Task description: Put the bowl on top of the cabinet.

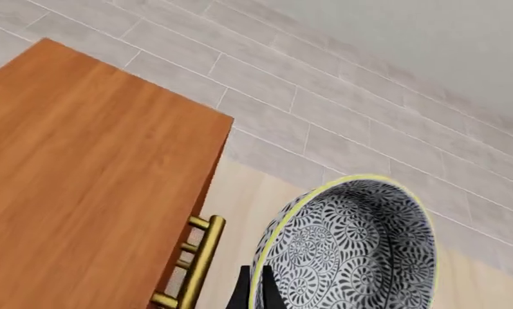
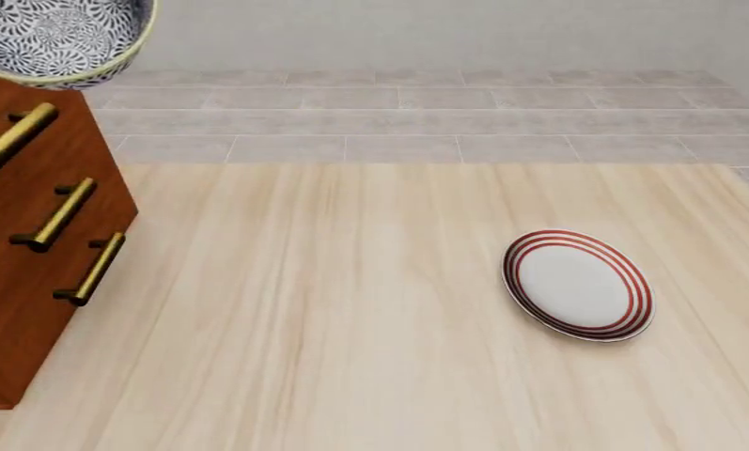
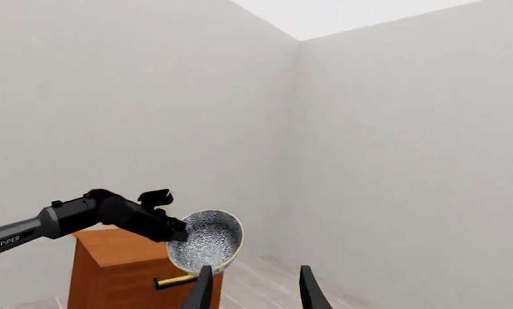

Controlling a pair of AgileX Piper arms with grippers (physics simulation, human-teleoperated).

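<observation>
The bowl (image 1: 351,251), dark floral inside with a pale rim, hangs tilted in the air with my left gripper (image 1: 256,293) shut on its rim. It sits just off the cabinet's (image 1: 84,180) top, on the side with the brass handles. In the front view the bowl (image 2: 54,38) shows at the top left corner over the cabinet (image 2: 23,244); neither gripper shows there. The right wrist view shows the left gripper (image 3: 166,228) holding the bowl (image 3: 209,241) beside the cabinet (image 3: 123,270). My right gripper (image 3: 256,293) is open, empty and far from them.
A flat white plate with red rings (image 2: 579,284) lies on the wooden table (image 2: 349,329) at the right. Brass bar handles (image 2: 67,214) stick out from the cabinet's front. A grey tiled floor (image 2: 412,122) and pale walls lie beyond the table.
</observation>
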